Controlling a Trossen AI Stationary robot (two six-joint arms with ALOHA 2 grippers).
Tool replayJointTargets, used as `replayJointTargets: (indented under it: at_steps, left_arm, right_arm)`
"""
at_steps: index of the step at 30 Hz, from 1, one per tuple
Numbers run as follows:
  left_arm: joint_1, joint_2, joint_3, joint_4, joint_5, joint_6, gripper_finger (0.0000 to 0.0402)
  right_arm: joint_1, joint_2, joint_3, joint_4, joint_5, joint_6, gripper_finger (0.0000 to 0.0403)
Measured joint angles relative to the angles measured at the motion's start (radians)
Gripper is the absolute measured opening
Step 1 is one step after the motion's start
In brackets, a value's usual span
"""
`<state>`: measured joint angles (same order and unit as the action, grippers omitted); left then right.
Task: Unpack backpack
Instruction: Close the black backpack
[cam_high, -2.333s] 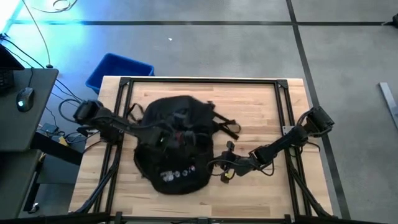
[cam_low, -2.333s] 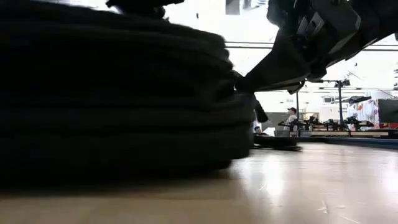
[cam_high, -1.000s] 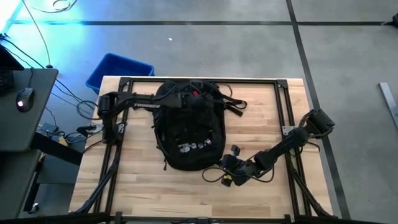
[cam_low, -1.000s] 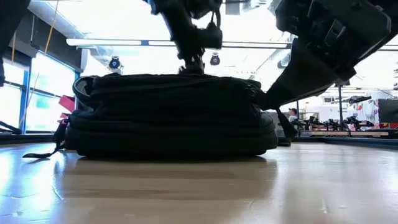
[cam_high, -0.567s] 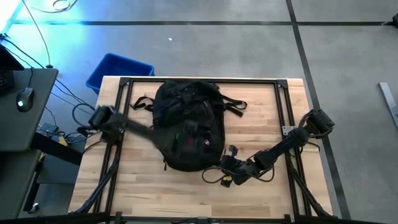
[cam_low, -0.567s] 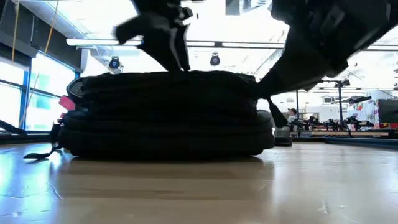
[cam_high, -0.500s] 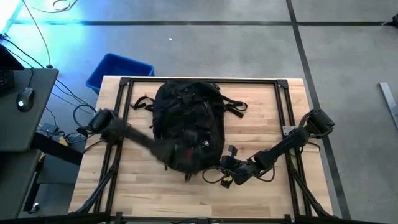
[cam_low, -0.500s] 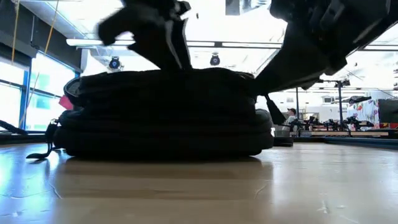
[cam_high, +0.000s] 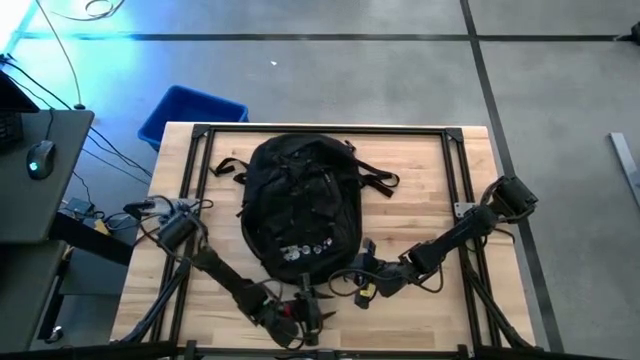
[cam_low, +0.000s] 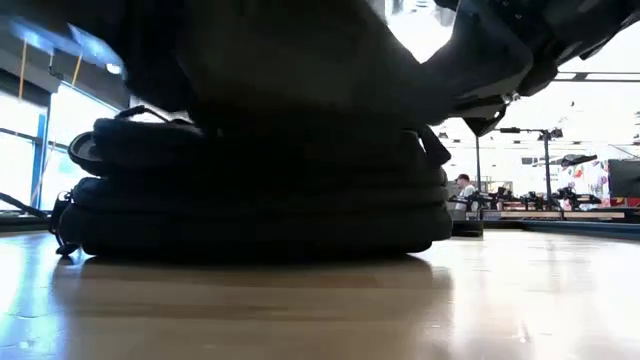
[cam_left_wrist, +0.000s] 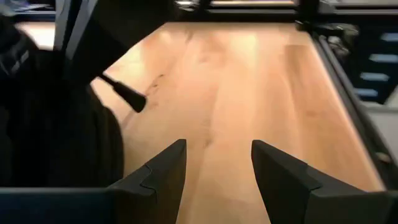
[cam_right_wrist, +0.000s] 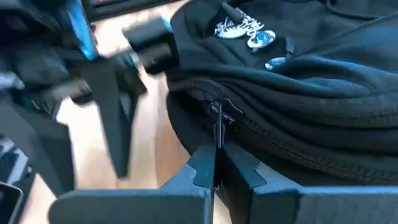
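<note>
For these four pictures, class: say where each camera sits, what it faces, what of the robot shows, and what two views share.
High: overhead, facing down on the table, backpack, both arms.
Low: at tabletop height, facing the backpack's side; arms above.
Left wrist: behind the left pincer, open over bare wood.
Right wrist: behind the right pincer, shut on the zipper pull.
Shared: high and right wrist both show the pins.
</note>
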<state>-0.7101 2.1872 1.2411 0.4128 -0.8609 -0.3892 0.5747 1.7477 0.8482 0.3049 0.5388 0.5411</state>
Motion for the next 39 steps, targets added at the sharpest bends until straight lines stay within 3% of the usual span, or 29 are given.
replayJointTargets:
  at_steps: [3,13,22,29,32,37,39]
  left_arm:
    - [0.005,0.044,0.001,0.058,-0.056,-0.012,0.016]
    - [0.047,0.058,0.001,0.058,-0.098,-0.09,0.018]
    - [0.066,0.059,0.001,0.011,-0.239,-0.125,0.0188]
    - [0.084,0.059,-0.001,0.006,-0.331,-0.134,0.0187]
    - [0.092,0.059,-0.001,0.004,-0.335,-0.13,0.016]
    - [0.075,0.059,-0.001,0.001,-0.324,-0.121,0.0037]
    - [0.058,0.059,-0.001,0.001,-0.338,-0.11,0.0012]
  right_arm:
    - [0.003,0.04,0.0,0.063,0.003,-0.017,0.0001]
    - [0.002,0.117,0.0,0.22,-0.025,-0.049,0.0001]
    - [0.0,0.119,0.0,0.229,-0.026,-0.051,0.0003]
    - [0.003,0.119,0.002,0.24,-0.057,-0.053,0.0075]
    - [0.006,0.119,0.003,0.243,-0.059,-0.063,0.0106]
    - [0.013,0.118,0.003,0.234,-0.069,-0.147,0.0131]
    - [0.017,0.111,0.003,0.218,-0.095,-0.185,0.0134]
